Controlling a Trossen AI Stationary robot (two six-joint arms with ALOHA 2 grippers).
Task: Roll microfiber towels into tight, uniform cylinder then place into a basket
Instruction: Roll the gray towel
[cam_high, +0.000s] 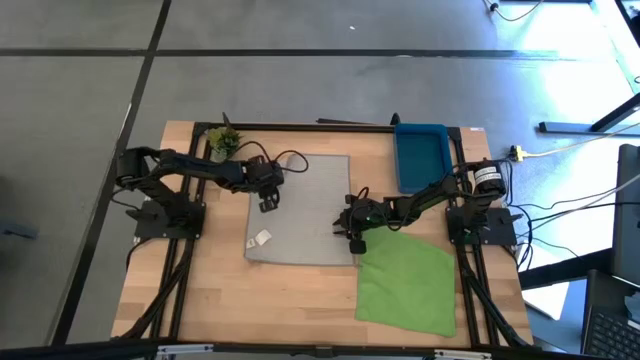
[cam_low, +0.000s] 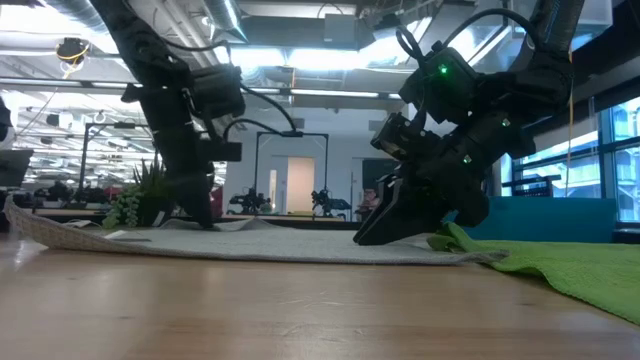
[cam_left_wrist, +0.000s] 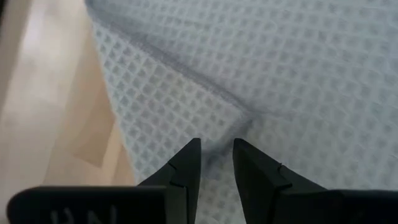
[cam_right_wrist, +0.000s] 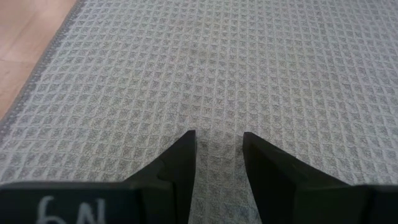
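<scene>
Looking for writing turns up little: a pale handwritten mark on the body of the right gripper (cam_right_wrist: 217, 140), cut off at the frame edge, and part of another on the left gripper (cam_left_wrist: 216, 144), neither readable. The small white tag (cam_high: 262, 239) on the grey towel (cam_high: 310, 215) is too small to read.

From above, the grey towel lies spread flat at the table's (cam_high: 290, 300) centre. The left gripper (cam_high: 268, 205) is on the towel's 9 o'clock side, toward its far corner. Its fingers stand a narrow gap apart with their tips down on the weave, where a ridge of cloth runs up between them; whether they truly pinch the fold I cannot tell. In the level view that edge of the grey towel (cam_low: 250, 243) is slightly lifted below the left gripper (cam_low: 205, 218).

The right gripper (cam_high: 355, 240) is at the towel's 3 o'clock edge, near its close corner. Its fingers are parted a little, tips resting on flat weave with nothing between them. In the level view, the right gripper (cam_low: 375, 235) touches the cloth at a slant.

The green towel (cam_high: 408, 283) lies flat at 4 o'clock from the grey one, its corner just beside the right gripper. The blue basket (cam_high: 420, 158) sits at 1 o'clock at the table's far edge. A small plant (cam_high: 224, 141) stands at 11 o'clock.
</scene>
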